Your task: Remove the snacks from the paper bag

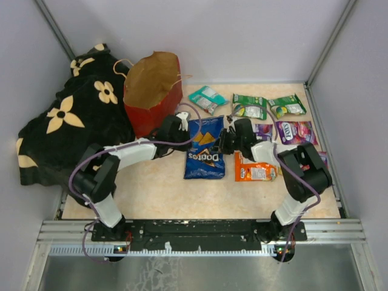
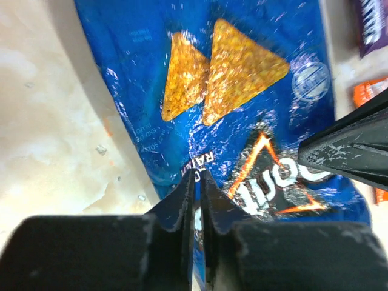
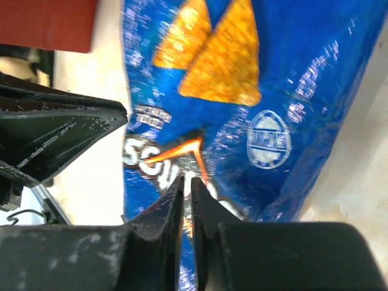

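The left hand [image 2: 197, 182] is narrow: its two fingers stand almost together, with only a thin slit between the tips. It sits at the middle of the Doritos bag's left edge, and the blue foil shows through the slit. I cannot tell whether the tips pinch the bag's edge or only rest over it.

The right hand [image 3: 187, 185] is just as narrow, its fingers nearly touching. It is at the bag's right edge, over the printed logo, and again I cannot tell whether it grips the bag.

The Doritos bag lies flat on the desk [image 1: 157, 188] between the two arms, out of the paper bag [image 1: 151, 91]. The hands face each other across its middle, so close that each one's dark finger shows in the other's wrist view.

The paper bag, red with its brown inside facing up, is just beside the left hand and leans on the blanket [image 1: 66, 121] at the far left.

Beyond the hands and to their right, a teal packet [image 1: 207, 99], a green packet [image 1: 249, 107], a second green packet [image 1: 287, 106] and a purple packet [image 1: 294, 131] lie near the far edge. An orange packet [image 1: 254, 170] lies just beside the Doritos bag, partly under the right arm.
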Robot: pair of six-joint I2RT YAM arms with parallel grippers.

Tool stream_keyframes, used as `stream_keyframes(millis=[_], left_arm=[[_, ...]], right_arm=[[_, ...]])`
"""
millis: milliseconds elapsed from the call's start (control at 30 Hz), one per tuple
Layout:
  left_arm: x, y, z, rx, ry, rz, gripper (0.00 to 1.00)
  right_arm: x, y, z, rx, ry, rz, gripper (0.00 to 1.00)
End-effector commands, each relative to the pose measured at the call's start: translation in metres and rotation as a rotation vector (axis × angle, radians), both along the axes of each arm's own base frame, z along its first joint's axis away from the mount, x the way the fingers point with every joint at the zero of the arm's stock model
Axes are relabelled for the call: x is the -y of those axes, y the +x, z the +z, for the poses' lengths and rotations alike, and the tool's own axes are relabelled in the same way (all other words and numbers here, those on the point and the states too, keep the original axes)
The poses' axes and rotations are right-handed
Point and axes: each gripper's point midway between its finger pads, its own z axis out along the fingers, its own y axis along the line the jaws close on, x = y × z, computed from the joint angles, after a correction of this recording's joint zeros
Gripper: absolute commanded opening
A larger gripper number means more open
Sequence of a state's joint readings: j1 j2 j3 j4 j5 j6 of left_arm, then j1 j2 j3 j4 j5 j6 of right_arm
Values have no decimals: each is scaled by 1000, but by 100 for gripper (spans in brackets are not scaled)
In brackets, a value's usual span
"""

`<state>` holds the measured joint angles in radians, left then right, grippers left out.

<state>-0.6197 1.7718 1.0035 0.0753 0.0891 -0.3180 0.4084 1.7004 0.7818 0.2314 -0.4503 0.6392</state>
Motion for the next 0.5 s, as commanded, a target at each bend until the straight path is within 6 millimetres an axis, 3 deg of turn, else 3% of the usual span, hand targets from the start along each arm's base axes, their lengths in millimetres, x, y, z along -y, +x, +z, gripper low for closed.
stream_keyframes(millis=[0,67,100,167,367,467], left_arm=[[-9,14,73,168,-17,27,22],[-15,12,96,216,-28,38,38],[-18,10,106,239,-34,44,45],[-27,5,124,287,-44,60,54],[-62,-16,171,438,-50,111,86],[-84,-28,189,497,-50,151,99]], right_arm=[[-5,27,98,224,62,-1,24],[-4,26,114,245,69,2,57],[-4,25,119,251,73,4,69],[-3,20,124,258,78,8,83],[8,2,133,273,61,13,98],[18,-7,141,303,39,-8,99]])
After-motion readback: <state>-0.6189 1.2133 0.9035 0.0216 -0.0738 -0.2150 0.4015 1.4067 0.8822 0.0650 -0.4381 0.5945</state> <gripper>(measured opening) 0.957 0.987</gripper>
